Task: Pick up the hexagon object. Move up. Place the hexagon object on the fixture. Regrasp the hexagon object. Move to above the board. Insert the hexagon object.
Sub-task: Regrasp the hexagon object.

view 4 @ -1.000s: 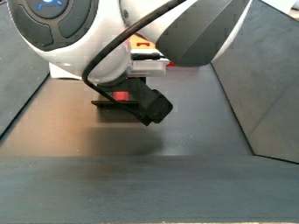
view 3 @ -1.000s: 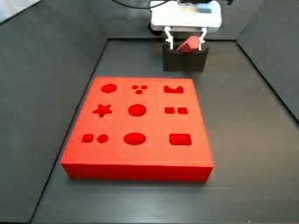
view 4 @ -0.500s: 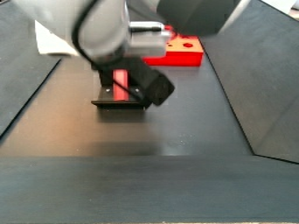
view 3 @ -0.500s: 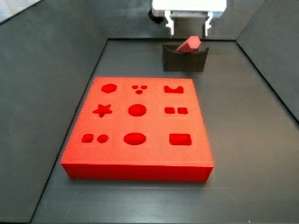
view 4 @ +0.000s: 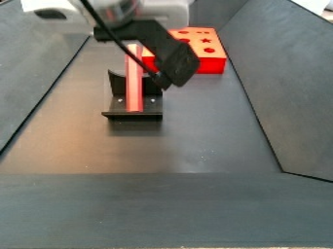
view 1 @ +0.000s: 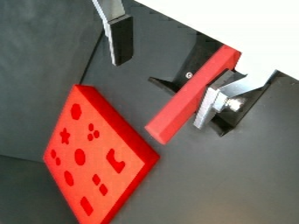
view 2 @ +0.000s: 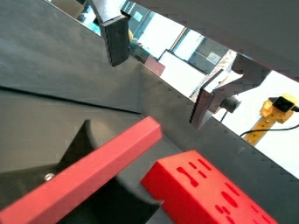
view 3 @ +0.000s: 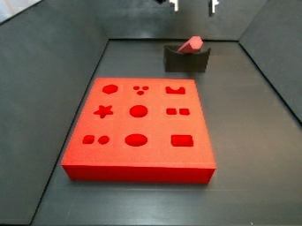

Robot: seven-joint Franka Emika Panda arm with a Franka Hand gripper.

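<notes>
Jaws: wide apart and holding nothing. I see the gripper (view 1: 163,77) high above the fixture, its fingertips just inside the upper edge of a side view (view 3: 195,5).
Fingers: flat silver plates with dark pads (view 2: 115,39), nothing between them in both wrist views.
Hexagon object: I see the hexagon object (view 3: 190,44) resting tilted in the fixture's notch, its upper end sticking out above the block. In a wrist view it is a long salmon-red faceted rod (view 1: 191,93) with flat sides and a blunt end; the jaws are well clear of it.
Fixture: the fixture (view 3: 186,60) is a small dark block on the worktop, just beyond the far edge of the board. In a side view I see its dark base plate (view 4: 132,117) with the rod (view 4: 132,81) leaning up from it.
Board: the board (view 3: 139,132) is a thick bright red slab with darker cut-outs, among them circles, a star, squares and ovals. It lies flat, apart from the fixture.
Worktop: dark, matt worktop (view 3: 260,168) with sloping dark walls around it.
In the way: part of the arm's dark housing (view 4: 169,56) crosses in front of the board in a side view.
</notes>
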